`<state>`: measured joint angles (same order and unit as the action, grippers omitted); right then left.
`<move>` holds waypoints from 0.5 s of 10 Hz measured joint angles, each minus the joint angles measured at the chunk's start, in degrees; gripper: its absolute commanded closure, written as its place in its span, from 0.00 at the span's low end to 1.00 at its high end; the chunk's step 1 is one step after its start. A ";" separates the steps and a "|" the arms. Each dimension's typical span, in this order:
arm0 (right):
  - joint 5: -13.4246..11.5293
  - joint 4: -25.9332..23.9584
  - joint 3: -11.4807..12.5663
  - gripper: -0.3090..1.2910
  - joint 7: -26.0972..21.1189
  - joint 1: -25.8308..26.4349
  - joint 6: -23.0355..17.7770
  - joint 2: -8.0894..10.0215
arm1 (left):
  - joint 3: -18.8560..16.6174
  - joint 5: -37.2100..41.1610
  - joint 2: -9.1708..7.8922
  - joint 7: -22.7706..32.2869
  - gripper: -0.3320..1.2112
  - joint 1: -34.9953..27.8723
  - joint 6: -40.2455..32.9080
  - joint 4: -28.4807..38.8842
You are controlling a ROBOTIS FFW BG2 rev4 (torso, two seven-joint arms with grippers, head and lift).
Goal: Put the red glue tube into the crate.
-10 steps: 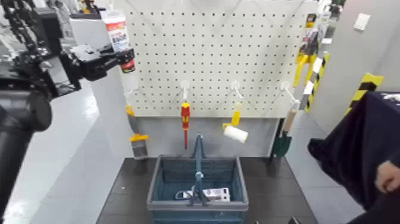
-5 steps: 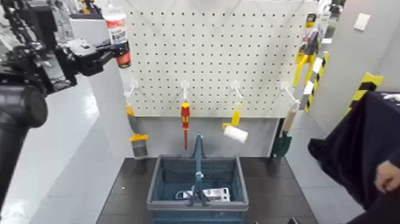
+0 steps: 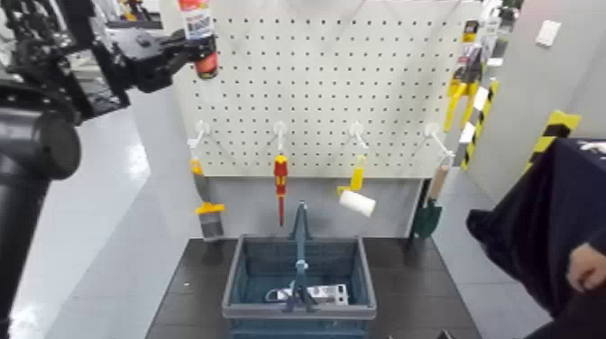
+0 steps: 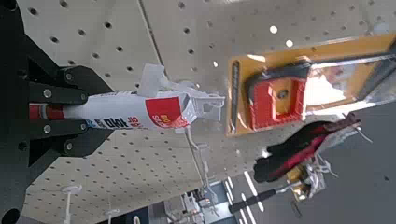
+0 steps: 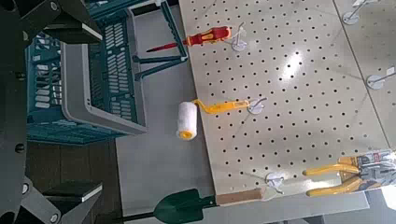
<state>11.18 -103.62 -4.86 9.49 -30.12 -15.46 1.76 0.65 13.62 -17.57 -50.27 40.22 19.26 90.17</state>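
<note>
Shifting right and slightly upward since the earlier frame, the red-and-white glue tube (image 3: 196, 22) is now hanging near the upper left of the pegboard (image 3: 316, 90), with the left pincer (image 3: 203, 52) grasping it by its lower part. The carry is the step in hand, by all appearances, with the tube travelling high above and left of the crate (image 3: 233, 287), which is standing below the board with its handle (image 3: 302, 236) raised and a metallic item (image 3: 329, 294) lying inside. The right pincer (image 5: 82, 114) is waiting near the crate, its fingers standing apart and gripping nothing. Next, the left arm is likely needing to bring the tube farther right, then down and nearer, passing the hanging scraper (image 3: 210, 216) and screwdriver (image 3: 280, 180) without brushing them. Releasing is calling for a spot inside the rim, beside the handle, where the tube is otherwise risking a snag.
</note>
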 measured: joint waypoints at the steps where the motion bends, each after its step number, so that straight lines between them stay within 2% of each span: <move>1: 0.10 0.01 0.06 0.31 0.00 -0.04 0.00 0.00 | 0.52 0.42 0.55 0.17 0.94 -0.71 0.60 2.67; 5: 0.34 0.05 -0.15 0.30 -0.09 -0.03 0.01 0.26 | 2.33 1.48 1.89 0.65 0.94 -2.34 1.25 5.05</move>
<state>11.51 -103.57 -5.02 9.41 -30.15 -15.45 2.02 2.98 15.10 -15.68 -49.62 37.88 20.50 95.22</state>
